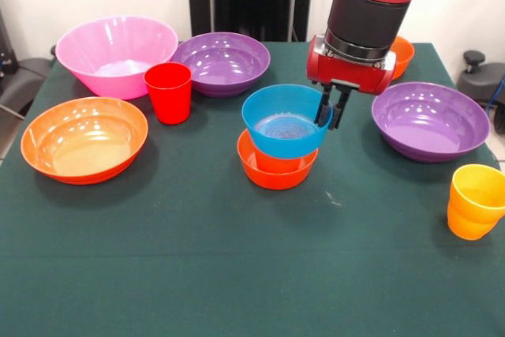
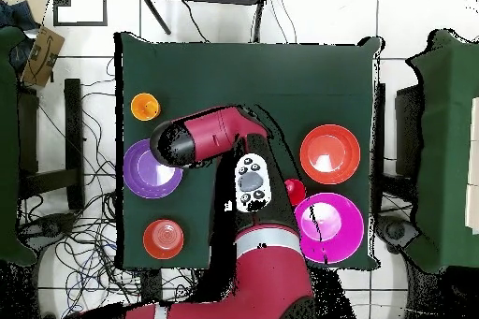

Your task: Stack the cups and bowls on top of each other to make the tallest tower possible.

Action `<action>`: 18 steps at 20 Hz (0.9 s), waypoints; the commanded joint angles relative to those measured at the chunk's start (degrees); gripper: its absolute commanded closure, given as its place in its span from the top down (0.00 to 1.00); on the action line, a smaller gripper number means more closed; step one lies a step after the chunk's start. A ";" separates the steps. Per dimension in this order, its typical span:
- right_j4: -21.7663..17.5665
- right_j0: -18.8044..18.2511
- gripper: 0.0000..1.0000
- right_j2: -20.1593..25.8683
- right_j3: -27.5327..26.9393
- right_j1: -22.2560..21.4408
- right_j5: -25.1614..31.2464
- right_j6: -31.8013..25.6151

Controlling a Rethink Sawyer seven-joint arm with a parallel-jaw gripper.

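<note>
My gripper (image 1: 330,116) is shut on the right rim of the blue bowl (image 1: 284,121), one finger inside and one outside. The blue bowl hangs slightly tilted, its base down in the mouth of a small orange bowl (image 1: 276,167) at the table's middle; I cannot tell if they touch. The red cup (image 1: 169,92) stands to the left, upright. A yellow-orange cup (image 1: 476,195) sits at the right edge, and shows in the overhead view (image 2: 145,107). In the overhead view the arm (image 2: 215,137) hides the gripper and the blue bowl.
Large pink bowl (image 1: 117,54) and large orange bowl (image 1: 84,138) on the left. One purple bowl (image 1: 223,62) behind the red cup, another (image 1: 430,120) on the right. A second small orange bowl (image 1: 402,54) shows behind the arm.
</note>
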 commanded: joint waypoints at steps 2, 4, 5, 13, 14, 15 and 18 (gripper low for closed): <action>-5.38 0.18 0.00 1.64 3.24 3.97 -2.02 -5.26; -5.36 0.12 0.00 1.66 3.18 3.99 -1.92 -5.34; -5.33 0.14 0.00 1.66 3.17 4.00 -1.85 -5.33; -5.27 0.10 0.00 1.80 3.50 3.93 -1.83 -5.48; -5.22 0.07 0.00 1.83 3.49 3.90 -1.76 -5.51; -5.20 0.06 0.00 1.88 3.50 3.90 -1.81 -5.51; -5.12 -0.26 0.00 2.08 3.51 3.87 -1.82 -5.84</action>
